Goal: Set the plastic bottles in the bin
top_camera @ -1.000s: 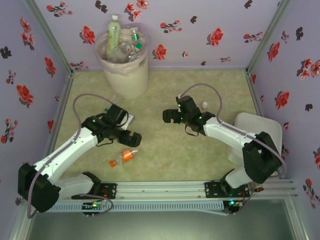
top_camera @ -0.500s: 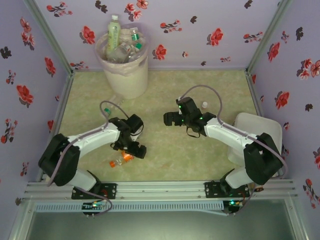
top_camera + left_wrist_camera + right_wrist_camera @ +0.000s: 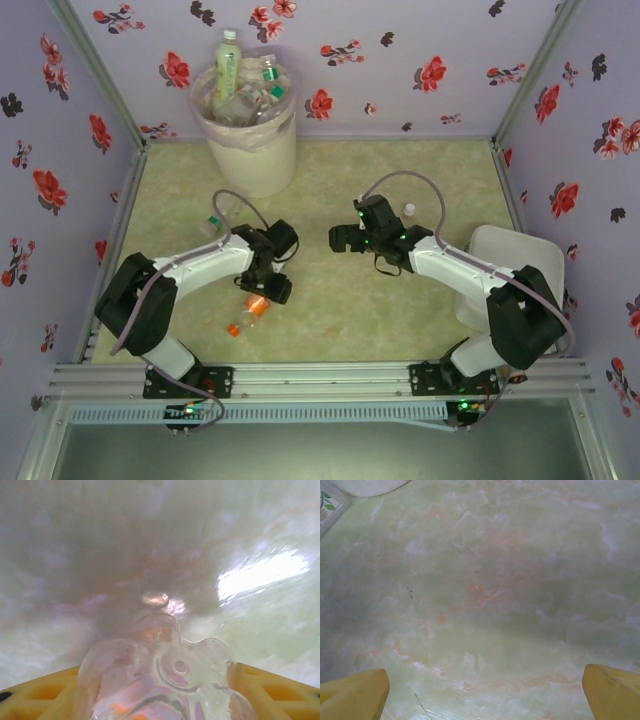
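Your left gripper (image 3: 268, 292) has swung in and dropped onto the orange-labelled bottle (image 3: 247, 312), its jaws narrowed from wide open against the bottle's sides.

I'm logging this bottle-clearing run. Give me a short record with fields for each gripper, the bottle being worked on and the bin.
left gripper: over the orange-labelled bottle, yellow fingers against both its sides
right gripper: open, fingers wide apart above bare table
orange-labelled bottle: lying on the table near the front edge, clear base toward the left wrist camera
bin: far left corner, bag-lined, heaped with bottles, one sticking up above the rim
step left: carry the orange-labelled bottle to the bin
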Tool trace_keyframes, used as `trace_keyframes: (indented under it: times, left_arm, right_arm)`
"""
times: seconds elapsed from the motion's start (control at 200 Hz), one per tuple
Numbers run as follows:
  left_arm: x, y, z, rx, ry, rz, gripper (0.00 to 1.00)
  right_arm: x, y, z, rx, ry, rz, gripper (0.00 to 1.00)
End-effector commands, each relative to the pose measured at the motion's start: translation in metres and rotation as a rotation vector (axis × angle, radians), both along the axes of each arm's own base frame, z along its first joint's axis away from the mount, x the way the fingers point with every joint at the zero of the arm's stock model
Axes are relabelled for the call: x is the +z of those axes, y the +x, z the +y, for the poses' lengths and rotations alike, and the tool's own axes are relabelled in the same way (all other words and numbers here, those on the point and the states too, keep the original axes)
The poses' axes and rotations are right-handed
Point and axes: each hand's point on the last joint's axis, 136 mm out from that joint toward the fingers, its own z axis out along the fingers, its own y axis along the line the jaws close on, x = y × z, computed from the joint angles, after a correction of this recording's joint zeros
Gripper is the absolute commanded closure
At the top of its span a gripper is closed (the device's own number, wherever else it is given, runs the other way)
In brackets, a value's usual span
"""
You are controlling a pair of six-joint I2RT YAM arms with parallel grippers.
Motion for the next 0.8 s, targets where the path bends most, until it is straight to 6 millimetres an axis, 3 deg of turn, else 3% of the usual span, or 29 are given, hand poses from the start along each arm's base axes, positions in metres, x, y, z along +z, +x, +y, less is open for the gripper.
trace_keyframes:
  times: [0.0, 0.1, 0.175, 0.235, 0.325, 0.415, 0.485, 0.615, 0.705, 0.795]
  left_arm:
    - [0.044, 0.029, -0.007, 0.014, -0.075, -0.095, 0.48]
    - [0.12, 0.076, -0.019, 0.028, -0.227, -0.28, 0.48]
    - [0.205, 0.117, -0.027, 0.024, -0.362, -0.494, 0.5]
    - [0.271, 0.146, -0.023, 0.039, -0.44, -0.672, 0.54]
    - [0.356, 0.181, -0.007, 0.086, -0.49, -0.915, 0.63]
    - [0.407, 0.211, 0.011, 0.143, -0.505, -1.077, 0.71]
    - [0.436, 0.236, 0.026, 0.198, -0.498, -1.184, 0.73]
    - [0.469, 0.282, 0.051, 0.31, -0.506, -1.344, 0.74]
    - [0.474, 0.313, 0.066, 0.377, -0.522, -1.399, 0.78]
    - [0.462, 0.345, 0.073, 0.413, -0.52, -1.402, 0.82]
  right_arm:
    - [0.002, 0.002, -0.007, -0.001, -0.014, -0.022, 0.01]
    - [0.002, 0.005, -0.006, -0.002, -0.004, -0.023, 0.01]
    - [0.002, 0.005, -0.003, -0.001, 0.009, -0.021, 0.01]
    - [0.003, 0.005, -0.001, 0.004, 0.019, -0.017, 0.01]
    - [0.005, 0.002, -0.002, -0.001, 0.027, -0.014, 0.01]
    - [0.006, -0.001, -0.009, -0.02, 0.024, -0.025, 0.01]
    - [0.008, -0.005, -0.014, -0.027, 0.017, -0.032, 0.01]
    - [0.014, -0.012, -0.024, -0.05, 0.019, -0.043, 0.01]
    - [0.018, -0.018, -0.03, -0.066, 0.031, -0.055, 0.01]
    - [0.019, -0.024, -0.036, -0.076, 0.029, -0.056, 0.01]
